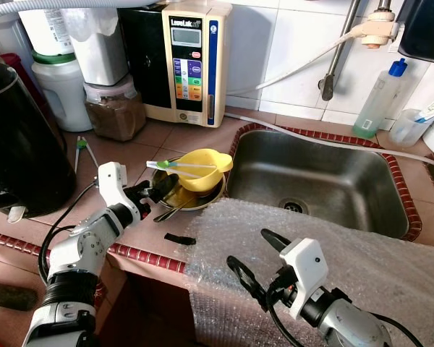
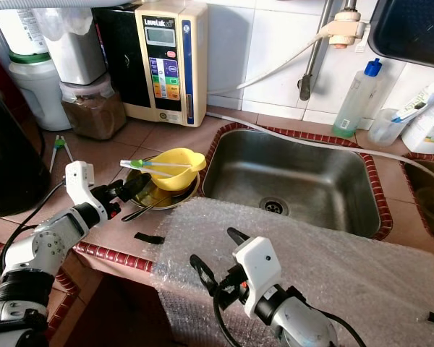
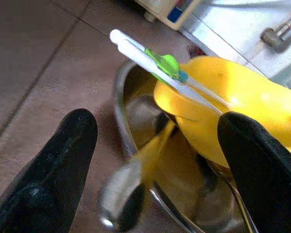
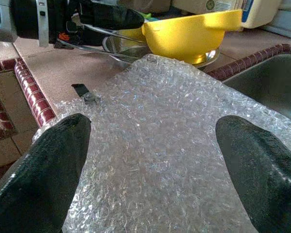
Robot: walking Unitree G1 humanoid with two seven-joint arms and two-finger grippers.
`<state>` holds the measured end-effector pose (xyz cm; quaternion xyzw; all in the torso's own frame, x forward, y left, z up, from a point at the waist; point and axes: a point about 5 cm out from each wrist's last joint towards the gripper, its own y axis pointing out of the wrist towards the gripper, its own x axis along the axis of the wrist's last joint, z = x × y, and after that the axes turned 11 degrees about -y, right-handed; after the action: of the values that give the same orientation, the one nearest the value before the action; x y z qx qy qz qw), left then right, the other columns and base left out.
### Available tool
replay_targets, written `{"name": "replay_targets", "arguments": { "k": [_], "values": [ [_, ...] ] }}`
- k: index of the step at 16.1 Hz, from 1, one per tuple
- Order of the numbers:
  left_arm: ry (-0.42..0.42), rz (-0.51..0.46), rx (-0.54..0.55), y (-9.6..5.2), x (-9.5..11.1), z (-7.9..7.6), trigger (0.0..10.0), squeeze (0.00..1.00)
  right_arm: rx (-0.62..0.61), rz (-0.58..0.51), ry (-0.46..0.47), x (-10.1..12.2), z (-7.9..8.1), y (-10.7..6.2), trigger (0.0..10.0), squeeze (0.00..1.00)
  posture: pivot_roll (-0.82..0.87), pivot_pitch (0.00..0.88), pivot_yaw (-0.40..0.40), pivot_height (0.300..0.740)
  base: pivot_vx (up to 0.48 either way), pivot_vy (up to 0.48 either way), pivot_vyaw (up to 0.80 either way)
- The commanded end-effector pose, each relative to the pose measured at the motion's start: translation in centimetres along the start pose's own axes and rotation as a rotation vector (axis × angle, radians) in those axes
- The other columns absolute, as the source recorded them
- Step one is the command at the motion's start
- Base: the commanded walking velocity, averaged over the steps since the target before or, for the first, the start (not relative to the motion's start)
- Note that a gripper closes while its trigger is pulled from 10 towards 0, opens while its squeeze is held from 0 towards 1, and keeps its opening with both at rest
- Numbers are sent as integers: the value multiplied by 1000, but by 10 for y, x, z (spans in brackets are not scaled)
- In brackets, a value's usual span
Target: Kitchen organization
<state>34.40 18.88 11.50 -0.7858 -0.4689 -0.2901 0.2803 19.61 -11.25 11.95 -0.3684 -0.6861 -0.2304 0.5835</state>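
My left gripper [image 1: 153, 189] is spread wide and empty at the rim of the steel bowl [image 1: 182, 199] on the worktop [image 1: 166, 137] just beside the sink [image 1: 325, 177]. A yellow bowl [image 1: 202, 168] with a pair of clipped chopsticks [image 1: 175, 165] across it sits inside. My right gripper [image 1: 254, 259], wide open and empty, hovers over bubble wrap [image 1: 362, 267] at the front edge.

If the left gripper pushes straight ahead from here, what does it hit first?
Most likely the steel bowl rim and the spoon resting in it, with the yellow bowl just behind. The left gripper is open; depth is uncertain.
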Motion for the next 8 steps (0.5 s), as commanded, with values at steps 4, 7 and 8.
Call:
{"name": "replay_targets", "arguments": {
  "k": [4, 7, 8],
  "values": [
    [42, -115, 43, -2, 25, 0, 10000, 0, -5, -17, -18, 5, -1, -1, 10000, 0, 73, 0, 19, 740, 0, 0, 0],
    [73, -165, 76, -2, 36, 0, 10000, 0, -3, -18, -18, 6, -1, 0, 10000, 0, 75, 0, 17, 740, 0, 0, 0],
    [89, -205, 82, 1, 43, -4, 10000, 0, -2, -18, -19, 6, -1, 0, 10000, 0, 74, 0, 17, 740, 0, 0, 0]
  ]
}}
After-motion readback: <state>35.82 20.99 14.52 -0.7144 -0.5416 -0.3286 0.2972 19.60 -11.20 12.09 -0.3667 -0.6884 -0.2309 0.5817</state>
